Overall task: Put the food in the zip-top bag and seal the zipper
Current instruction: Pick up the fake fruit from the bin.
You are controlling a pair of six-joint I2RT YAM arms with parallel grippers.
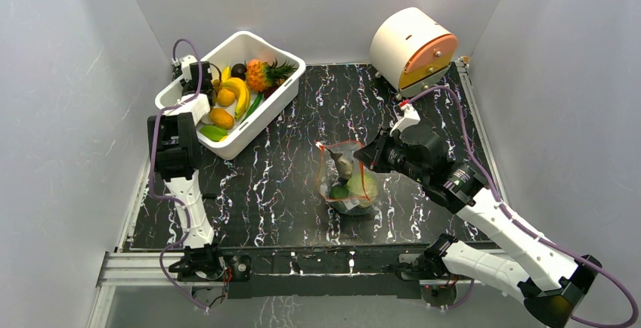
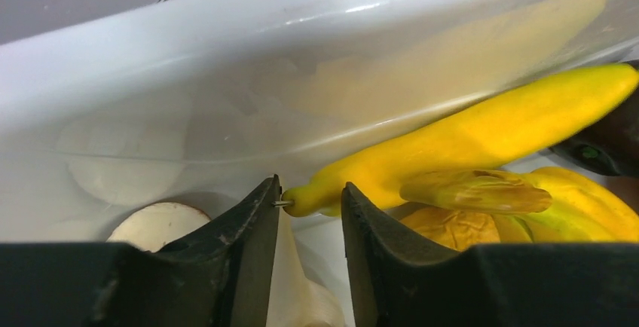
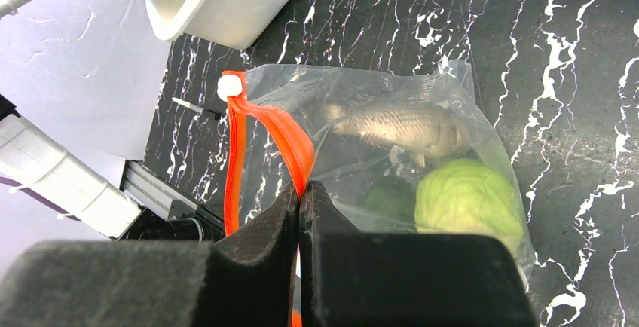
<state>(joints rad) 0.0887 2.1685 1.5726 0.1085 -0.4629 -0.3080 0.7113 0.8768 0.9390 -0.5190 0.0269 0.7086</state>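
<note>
LEFT ARM IN THE TUB: The left gripper point(image 2: 309, 205) hung inside the white tub point(image 2: 301, 63), fingers closing, with the tip of a yellow banana point(image 2: 467, 139) between them. Well apart from the tub, to its right on the marbled table point(image 1: 340, 101), sat the zip-top bag point(image 3: 482, 116), holding a toy fish point(image 3: 399, 125), a light-green round fruit point(image 3: 467, 199) and a dark-green piece point(image 3: 388, 199). The right gripper point(image 3: 301, 191), fingers pressed together, pinched the bag's red zipper point(image 3: 279, 131) at the gaping mouth.

We logged: pale round piece point(image 2: 154, 225), half hidden behind the left hand point(image 2: 309, 191); zipper point(image 3: 271, 135), lower run hidden behind the right hand point(image 3: 301, 190); dark-green piece point(image 3: 388, 199), unidentifiable through the zip-top bag point(image 3: 452, 93).
</note>
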